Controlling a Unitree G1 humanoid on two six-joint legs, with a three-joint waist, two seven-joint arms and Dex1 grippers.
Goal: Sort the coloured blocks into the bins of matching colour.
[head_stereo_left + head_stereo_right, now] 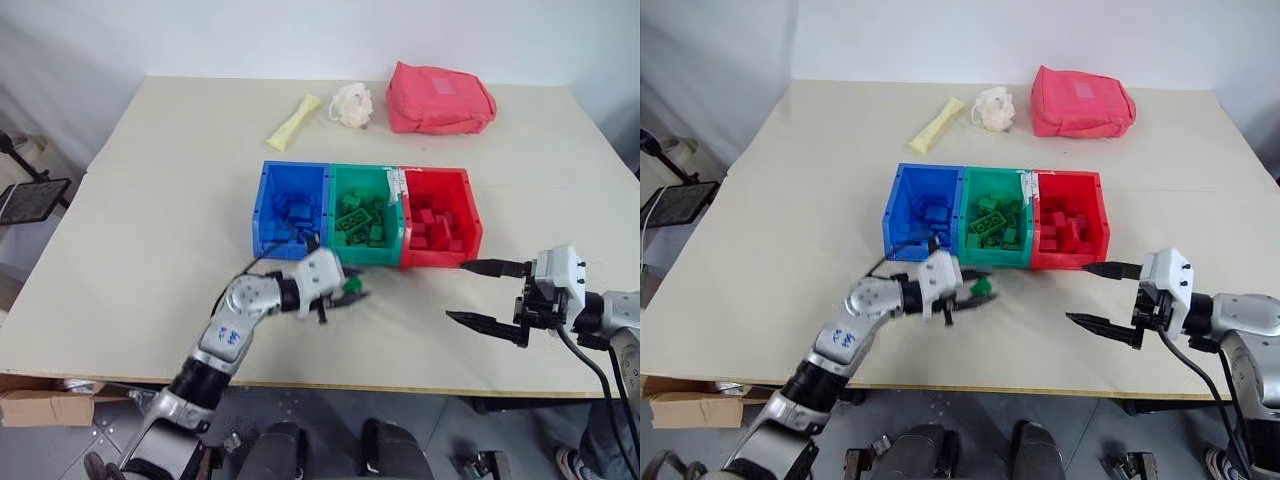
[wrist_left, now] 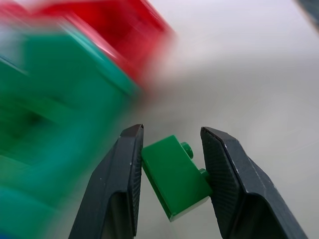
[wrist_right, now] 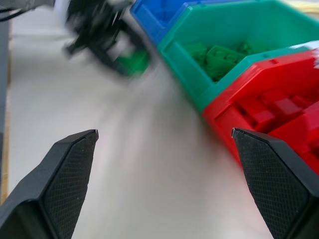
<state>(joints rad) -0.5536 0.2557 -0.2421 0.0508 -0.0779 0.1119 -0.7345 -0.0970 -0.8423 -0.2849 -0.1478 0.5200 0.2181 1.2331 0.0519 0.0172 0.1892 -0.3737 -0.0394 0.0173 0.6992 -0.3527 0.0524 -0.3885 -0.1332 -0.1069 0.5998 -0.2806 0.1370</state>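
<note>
Grippers come first as we look across the table [image 1: 150,180] — our left gripper [image 1: 349,290] pinches a small green brick [image 2: 175,177] just before the green bin [image 1: 366,256], while our right gripper [image 1: 487,293] stands spread and empty. Beyond, blue bin [image 1: 262,205], green and red bin [image 1: 474,215] hold matching bricks.

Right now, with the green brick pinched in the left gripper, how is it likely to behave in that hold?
The green brick looks like rigid moulded plastic, so it probably won't flex. It sits tilted between the left gripper fingers, so it may twist or slip on its smooth faces. It is small, so likely light.
</note>
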